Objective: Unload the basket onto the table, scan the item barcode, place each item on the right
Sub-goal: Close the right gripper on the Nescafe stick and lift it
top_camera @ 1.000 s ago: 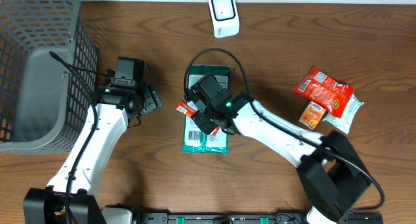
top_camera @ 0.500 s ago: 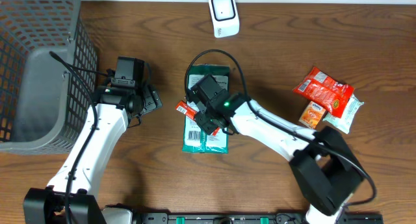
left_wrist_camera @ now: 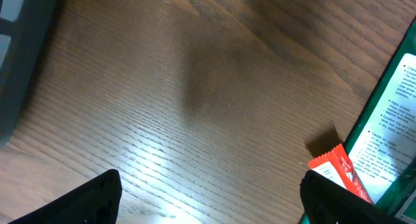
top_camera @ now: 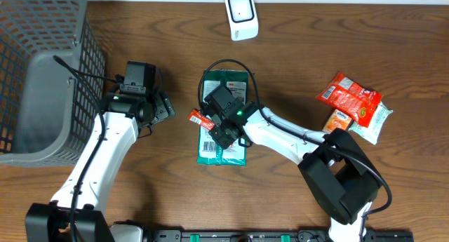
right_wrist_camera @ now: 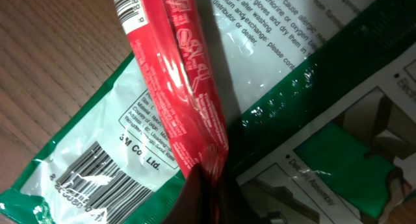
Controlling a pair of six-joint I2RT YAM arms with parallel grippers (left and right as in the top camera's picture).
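Note:
A slim red packet (top_camera: 198,117) lies across a green-and-white package (top_camera: 226,149) at mid-table. My right gripper (top_camera: 215,127) is shut on one end of the red packet (right_wrist_camera: 185,74); its fingers (right_wrist_camera: 209,185) pinch the foil right above the green package (right_wrist_camera: 325,87). That package's barcode (right_wrist_camera: 97,175) shows beside them. My left gripper (top_camera: 160,107) hovers open over bare wood to the left; its fingers (left_wrist_camera: 97,198) hold nothing. The red packet's tip (left_wrist_camera: 338,172) and the green package's edge (left_wrist_camera: 390,120) show at the right of the left wrist view. The white scanner (top_camera: 240,16) stands at the back.
A grey mesh basket (top_camera: 42,74) fills the far left. At the right lie a red snack bag (top_camera: 349,98), a small orange box (top_camera: 338,124) and a pale packet (top_camera: 372,124). A black cable (top_camera: 231,59) loops over the green package.
My right gripper's jaws have closed onto the red packet, and that arm has moved down toward the table. The left arm has stayed still.

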